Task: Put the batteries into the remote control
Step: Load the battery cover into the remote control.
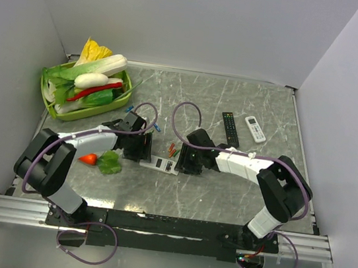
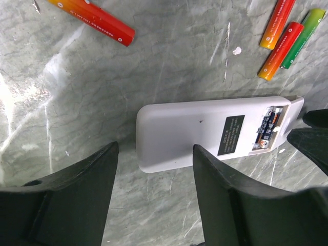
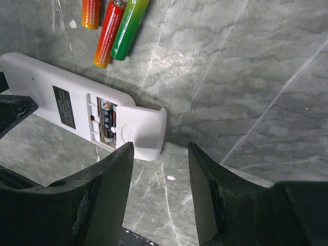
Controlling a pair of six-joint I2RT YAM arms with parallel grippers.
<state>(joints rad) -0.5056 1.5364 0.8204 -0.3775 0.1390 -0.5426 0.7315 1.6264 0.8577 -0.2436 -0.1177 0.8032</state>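
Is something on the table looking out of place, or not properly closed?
Yes. The remote control lies face down with its battery cover slid only partway on, sticking out past the end, so a battery inside shows. Loose batteries lie beside it. A carrot lies outside the basket.

Batteries (image 2: pixel 281 50) just behind remote control (image 2: pixel 189 128); basket (image 1: pixel 95 114) far left, rear.

Left arm (image 1: pixel 91 140) and right arm (image 1: pixel 241 163) bent inward, wrists low, left fingers (image 2: pixel 77 200) parted, right fingers (image 3: pixel 97 200) parted, both empty
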